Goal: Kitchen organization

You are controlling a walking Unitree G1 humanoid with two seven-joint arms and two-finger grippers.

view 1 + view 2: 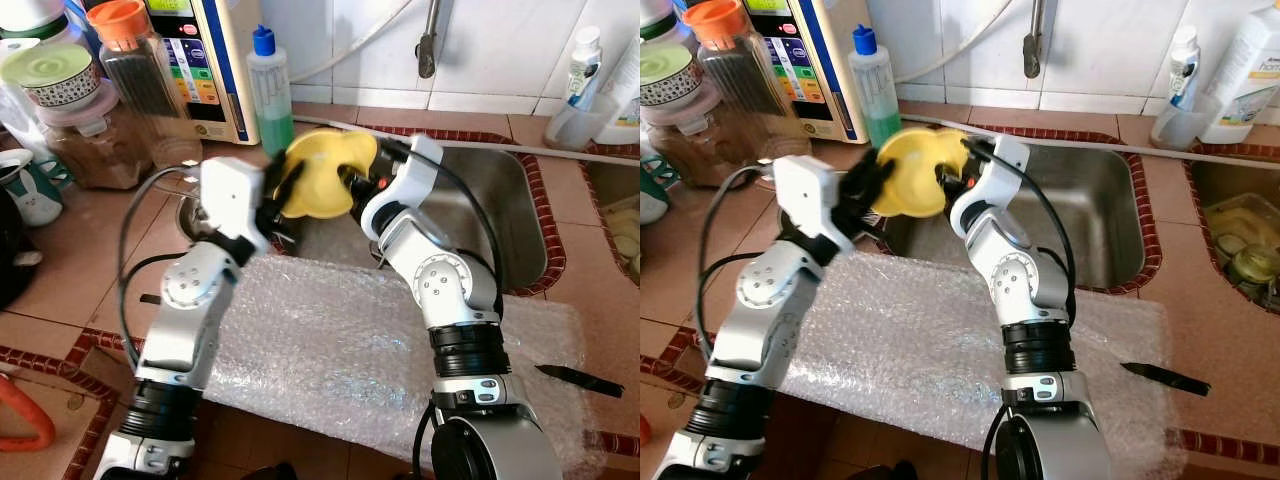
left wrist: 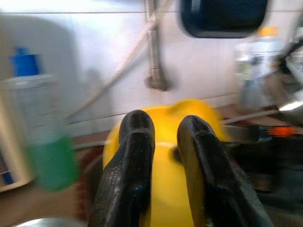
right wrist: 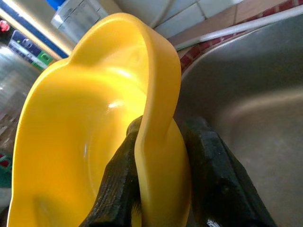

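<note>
A yellow plastic bowl (image 1: 325, 175) is held up on edge over the left rim of the steel sink (image 1: 495, 210). My right gripper (image 1: 352, 182) comes at it from the sink side. In the right wrist view that gripper (image 3: 163, 137) is shut on the bowl (image 3: 90, 123), one finger on each side of the rim. My left gripper (image 1: 285, 188) meets the bowl's opposite edge from the counter side. In the blurred left wrist view its two fingers (image 2: 137, 156) stand close together with the bowl (image 2: 194, 111) between and behind them.
A sheet of bubble wrap (image 1: 330, 350) covers the counter in front of the sink. A black knife (image 1: 580, 380) lies at its right end. A green soap bottle (image 1: 270, 90), jars (image 1: 140, 70) and a purifier (image 1: 205, 60) crowd the back left; the tap (image 1: 428, 45) hangs above.
</note>
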